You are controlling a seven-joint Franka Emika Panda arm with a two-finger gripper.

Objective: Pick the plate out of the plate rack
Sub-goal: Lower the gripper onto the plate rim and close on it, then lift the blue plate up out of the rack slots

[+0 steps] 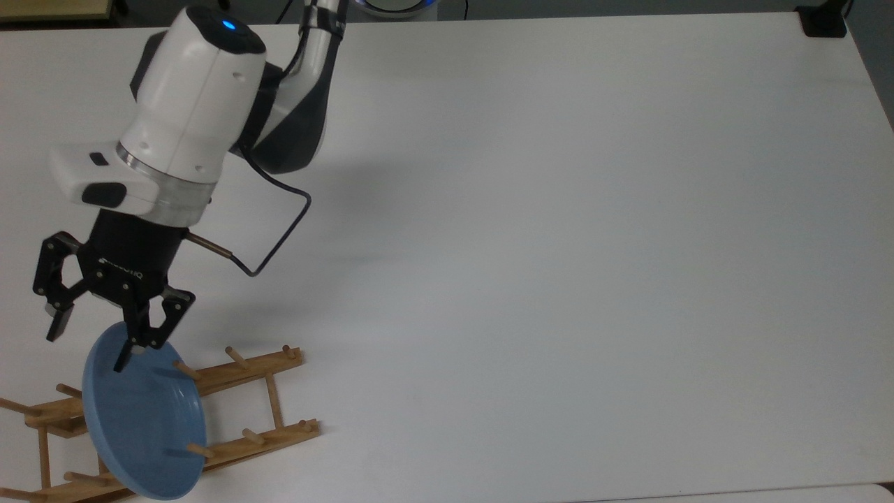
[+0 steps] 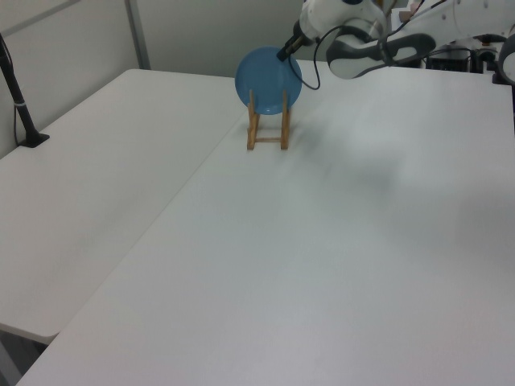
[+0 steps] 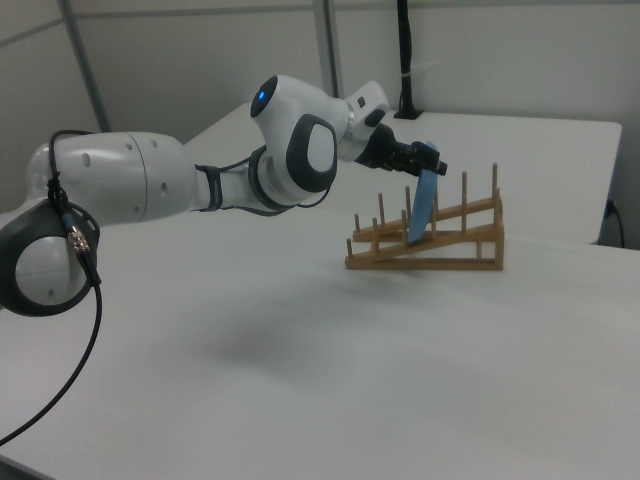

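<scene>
We see the plate rack (image 1: pixel 230 409) at the white bench's (image 1: pixel 559 244) corner, lower left in the top view. The blue plate (image 1: pixel 143 412) stands on edge between its pegs. Just beyond, the tool (image 1: pixel 87 349) hangs at the plate's upper rim, fingers spread apart, gripping nothing.

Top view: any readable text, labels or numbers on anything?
Black gripper: a small white brand mark on its body, too blurred to read.
Round blue plate: none.
Light-brown wooden plate rack: none.
White table: none.
</scene>
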